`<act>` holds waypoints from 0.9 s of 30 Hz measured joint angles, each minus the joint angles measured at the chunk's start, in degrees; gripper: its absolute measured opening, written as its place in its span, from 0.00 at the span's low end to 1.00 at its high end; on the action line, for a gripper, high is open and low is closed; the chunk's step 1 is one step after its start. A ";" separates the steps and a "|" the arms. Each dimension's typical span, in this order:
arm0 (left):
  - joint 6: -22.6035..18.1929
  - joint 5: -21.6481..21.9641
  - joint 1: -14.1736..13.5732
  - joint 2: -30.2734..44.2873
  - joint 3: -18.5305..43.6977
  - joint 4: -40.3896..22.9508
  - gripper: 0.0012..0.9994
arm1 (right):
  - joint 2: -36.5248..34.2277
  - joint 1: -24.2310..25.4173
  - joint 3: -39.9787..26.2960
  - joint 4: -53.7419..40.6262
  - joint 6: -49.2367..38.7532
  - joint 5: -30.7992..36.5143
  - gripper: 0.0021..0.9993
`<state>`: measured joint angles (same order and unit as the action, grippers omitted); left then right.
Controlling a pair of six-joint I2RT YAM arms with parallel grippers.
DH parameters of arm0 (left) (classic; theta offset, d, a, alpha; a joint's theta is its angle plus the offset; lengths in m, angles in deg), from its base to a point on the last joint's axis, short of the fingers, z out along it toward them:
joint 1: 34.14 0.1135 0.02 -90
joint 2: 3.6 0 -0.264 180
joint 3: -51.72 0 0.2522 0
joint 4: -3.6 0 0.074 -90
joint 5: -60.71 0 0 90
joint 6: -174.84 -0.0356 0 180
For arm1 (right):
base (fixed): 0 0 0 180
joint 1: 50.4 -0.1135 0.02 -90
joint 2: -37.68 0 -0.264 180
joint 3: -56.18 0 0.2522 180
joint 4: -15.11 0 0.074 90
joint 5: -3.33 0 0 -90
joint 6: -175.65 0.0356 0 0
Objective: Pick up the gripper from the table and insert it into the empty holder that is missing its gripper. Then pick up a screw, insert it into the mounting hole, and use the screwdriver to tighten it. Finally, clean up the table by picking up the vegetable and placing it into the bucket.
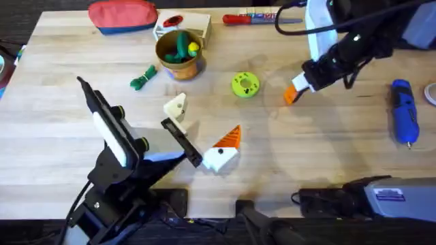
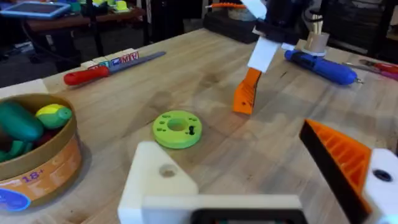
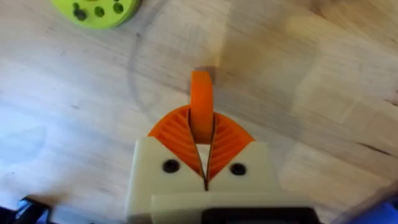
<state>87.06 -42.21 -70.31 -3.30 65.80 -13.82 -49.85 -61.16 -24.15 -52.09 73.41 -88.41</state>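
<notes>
My right gripper (image 1: 298,87) (image 3: 202,134) is shut on the loose orange gripper (image 1: 291,94) (image 2: 245,93) (image 3: 201,102), which hangs just above the table right of the middle. The holder (image 1: 176,107) (image 2: 155,180), a cream-white mount with no pad, is one finger of my left gripper (image 1: 199,131) (image 2: 233,146), which stands open and empty near the table's middle. The blue screwdriver (image 1: 403,109) (image 2: 320,65) lies at the far right. A dark green vegetable (image 1: 143,78) lies left of the tan bucket (image 1: 167,63) (image 2: 43,174). I cannot make out a screw.
A lime-green disc (image 1: 245,84) (image 2: 177,129) (image 3: 93,9) lies between the two grippers. At the back are a red pouch (image 1: 122,15), a pale wooden box (image 1: 197,26) and a red-handled knife (image 1: 255,18) (image 2: 106,68). Toys fill the bucket.
</notes>
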 joint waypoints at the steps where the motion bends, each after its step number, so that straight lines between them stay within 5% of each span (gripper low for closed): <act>1: 0.00 0.00 0.00 0.02 0.00 0.00 0.99 | 0.60 0.00 -0.74 -1.27 0.03 -0.05 0.00; 5: 0.00 0.00 0.00 0.00 0.00 0.00 0.99 | 7.02 1.01 -3.38 -2.31 0.36 -5.50 0.00; 10: 0.00 0.00 0.00 0.02 0.00 0.00 0.99 | 15.47 6.51 -2.10 2.75 3.44 -23.35 0.00; 14: 0.00 0.00 0.00 0.00 0.00 0.00 0.99 | 15.75 7.09 4.63 10.96 8.11 -38.14 0.00; 20: 0.00 0.00 0.00 0.01 0.00 0.00 0.99 | 9.87 1.09 13.48 23.77 19.28 -53.10 0.00; 21: 0.00 0.00 0.00 0.01 0.00 0.00 0.99 | 7.15 -3.37 13.86 29.19 23.80 -57.99 0.00; 27: 0.00 0.00 0.00 0.01 0.00 0.00 0.99 | 2.59 -10.57 13.86 39.43 33.14 -65.00 0.00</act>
<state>87.06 -42.21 -70.31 -3.29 65.80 -13.82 -47.26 -71.73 -10.29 -12.66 106.55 -153.41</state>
